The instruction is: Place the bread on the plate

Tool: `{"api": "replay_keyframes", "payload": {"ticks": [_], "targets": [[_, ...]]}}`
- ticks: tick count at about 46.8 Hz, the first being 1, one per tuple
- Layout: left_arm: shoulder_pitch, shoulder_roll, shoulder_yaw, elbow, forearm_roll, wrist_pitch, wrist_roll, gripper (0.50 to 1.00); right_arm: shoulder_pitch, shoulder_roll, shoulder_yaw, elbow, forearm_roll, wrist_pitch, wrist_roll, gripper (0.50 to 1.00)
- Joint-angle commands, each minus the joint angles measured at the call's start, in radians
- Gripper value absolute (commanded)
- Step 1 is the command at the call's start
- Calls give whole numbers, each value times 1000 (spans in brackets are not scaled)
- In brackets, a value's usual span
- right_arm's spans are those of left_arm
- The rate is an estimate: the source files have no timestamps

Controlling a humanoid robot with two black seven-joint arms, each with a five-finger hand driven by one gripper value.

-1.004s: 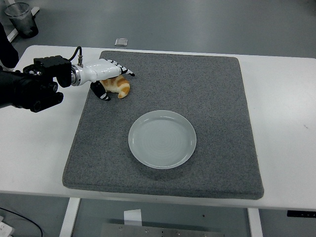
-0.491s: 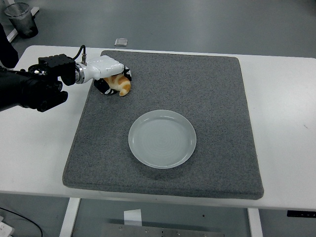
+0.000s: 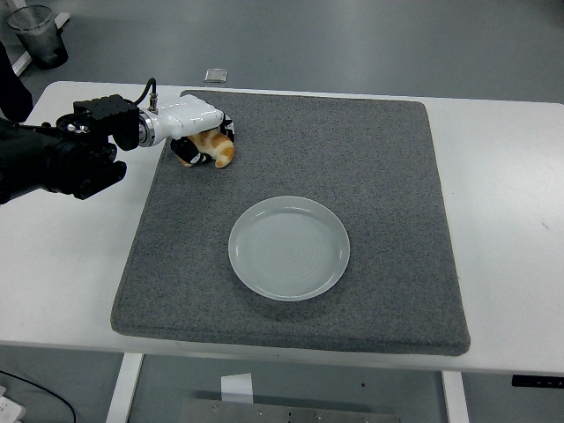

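Head view: left hand curls its fingers around the bread near the mat's far left corner, gripping it for carrying to the plate at mid-mat.

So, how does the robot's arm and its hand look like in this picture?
The left arm is bulky and matte black, built of blocky segments. A thin black cable loops above the silver wrist. The left hand has a glossy white shell and black fingertips. No markings are readable.
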Motion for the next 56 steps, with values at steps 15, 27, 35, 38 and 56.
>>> {"api": "replay_keyframes", "payload": {"ticks": [15,27,35,38,56], "targets": [[-3,-5,-6,11,-3,-2,-2,500,0,0,1,0,0,0,0,932],[-51,-6,-51,-9,-12,-3,-2,500,0,0,1,0,0,0,0,932],[-133,20,-67,-70,-28,-8,-2,500,0,0,1,0,0,0,0,932],[-169,35,-67,-90,-38,-9,-2,500,0,0,-1,0,0,0,0,932],[-339,113,-64,-292,-55,-8,-11,500,0,0,1,0,0,0,2,932]]}}
